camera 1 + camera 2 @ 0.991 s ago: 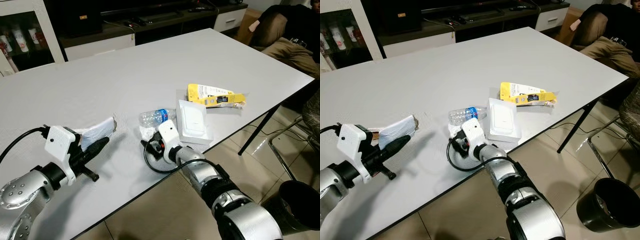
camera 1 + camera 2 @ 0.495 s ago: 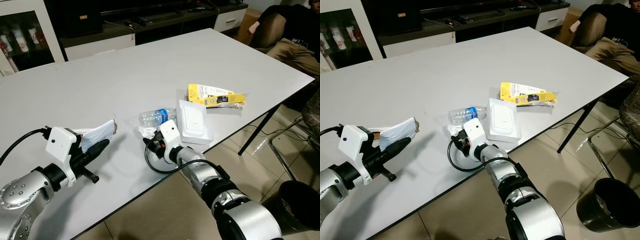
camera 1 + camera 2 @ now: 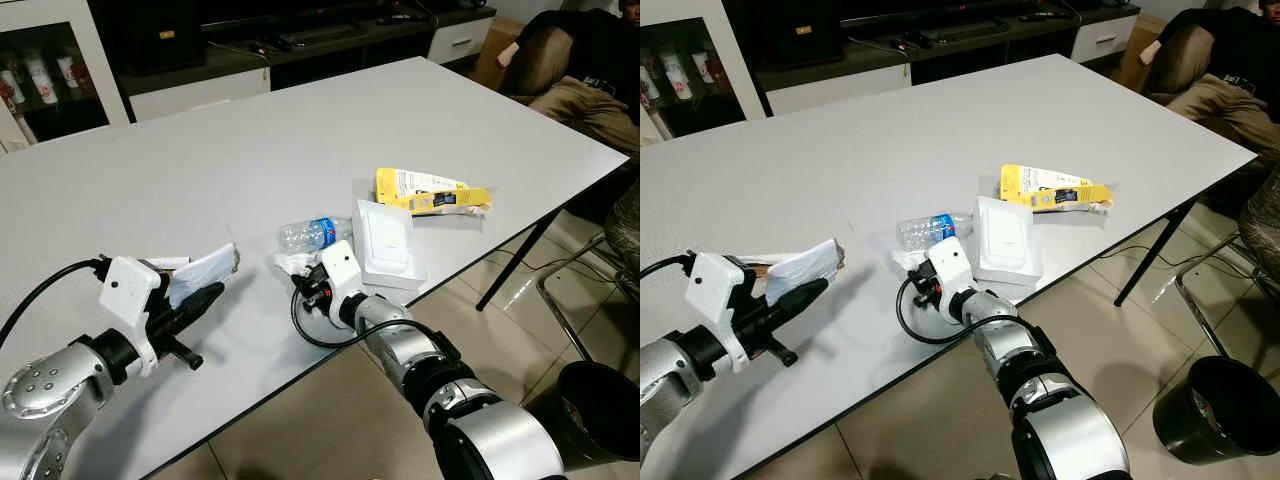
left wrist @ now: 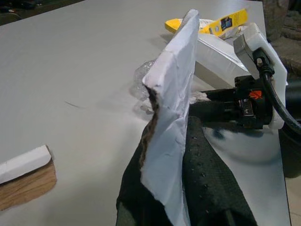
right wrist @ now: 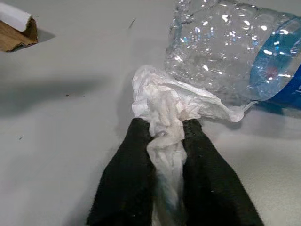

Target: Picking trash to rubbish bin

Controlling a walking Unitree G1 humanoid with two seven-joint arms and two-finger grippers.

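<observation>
My left gripper [image 3: 207, 296] is shut on a torn piece of white-faced cardboard [image 4: 171, 103], held on edge just above the white table [image 3: 250, 140] at its front left. My right gripper [image 5: 165, 126] rests low on the table near the front edge. It is shut on a crumpled white tissue [image 5: 162, 101]. The tissue touches a crushed clear plastic bottle [image 3: 305, 234] with a blue label. A black rubbish bin [image 3: 1218, 405] stands on the floor at the lower right, beyond the table's corner.
A flat white box [image 3: 387, 243] and a yellow packet [image 3: 430, 192] lie right of the bottle. Another cardboard scrap [image 4: 26, 176] lies on the table near my left gripper. A person [image 3: 590, 70] sits at the far right, beside a metal chair [image 3: 590, 285].
My left gripper has edged a little to the right with the cardboard in it. The right gripper has barely shifted and keeps the tissue.
</observation>
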